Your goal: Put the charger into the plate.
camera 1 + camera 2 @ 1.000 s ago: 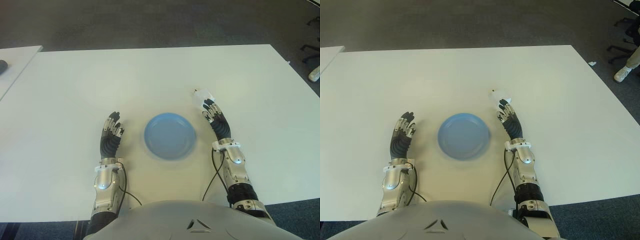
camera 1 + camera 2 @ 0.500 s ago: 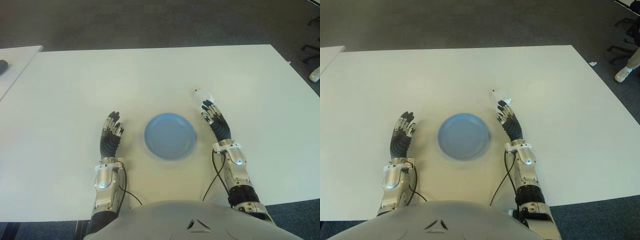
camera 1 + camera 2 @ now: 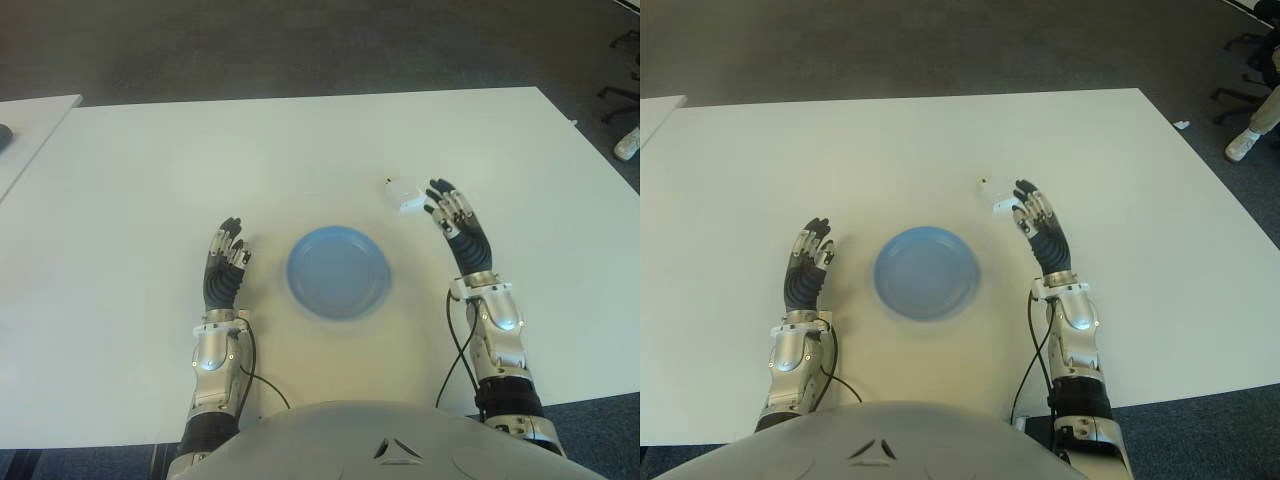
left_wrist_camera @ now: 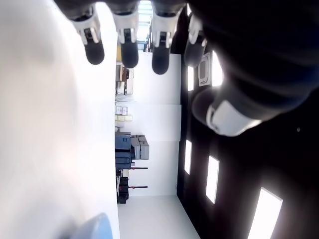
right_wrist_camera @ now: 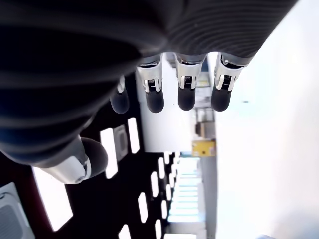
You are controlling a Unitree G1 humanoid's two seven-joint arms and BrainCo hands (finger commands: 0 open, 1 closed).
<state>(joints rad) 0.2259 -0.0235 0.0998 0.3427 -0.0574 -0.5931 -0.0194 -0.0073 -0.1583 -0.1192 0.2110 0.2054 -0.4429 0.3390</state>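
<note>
A small white charger [image 3: 403, 194] lies on the white table [image 3: 300, 150], beyond and to the right of the round blue plate [image 3: 338, 272]. My right hand [image 3: 455, 215] is just right of the charger, fingers stretched out and holding nothing; whether it touches the charger I cannot tell. Its own wrist view shows the straight fingertips [image 5: 185, 99] with nothing between them. My left hand [image 3: 225, 265] shows left of the plate, fingers also extended and holding nothing.
A second white table's corner [image 3: 30, 125] shows at the far left with a dark object [image 3: 5, 133] on it. Dark carpet lies beyond the table's far edge. A person's shoe [image 3: 1240, 146] and chair legs [image 3: 1252, 45] show at the far right.
My right hand has swung from in front of the charger to its right side, uncovering it. The left hand has barely moved.
</note>
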